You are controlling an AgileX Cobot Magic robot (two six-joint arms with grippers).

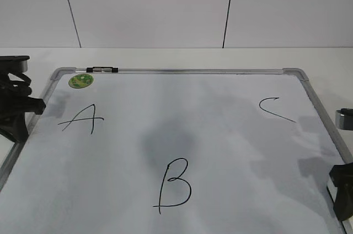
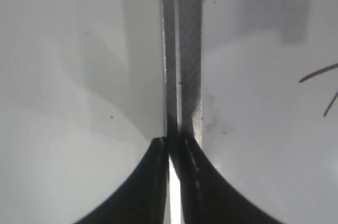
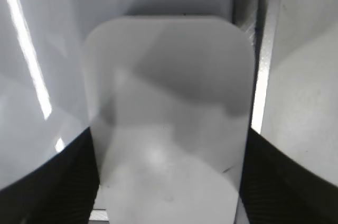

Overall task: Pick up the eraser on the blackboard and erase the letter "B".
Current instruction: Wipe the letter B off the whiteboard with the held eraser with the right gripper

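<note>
Exterior view: the blackboard (image 1: 220,134), a white dry-erase board in a silver frame, lies flat on the white surface (image 1: 165,57). The letter "B" (image 1: 175,185) is drawn in thin black marker near the board's front edge, about midway across. An "A" (image 1: 81,118) sits toward the board's left side and a "C" (image 1: 276,109) toward its right, both farther back than the "B". A round green sticker (image 1: 80,80) lies in the board's back-left corner, and a small black clip (image 1: 101,69) sits on the back frame just beside it. The left arm (image 1: 14,101) rests at the board's left frame; the right arm (image 1: 342,190) shows at the board's front-right corner.

In the left wrist view the left pincer (image 2: 173,145) has its fingers pressed together, holding nothing, directly over the board's left frame rail.

In the right wrist view the eraser (image 3: 169,113), a white rounded-rectangular block, lies on the board close beside the right frame rail. The right pincer (image 3: 169,176) straddles it, a dark finger (image 3: 58,182) on each side; I cannot tell whether the fingers already press on it.
</note>
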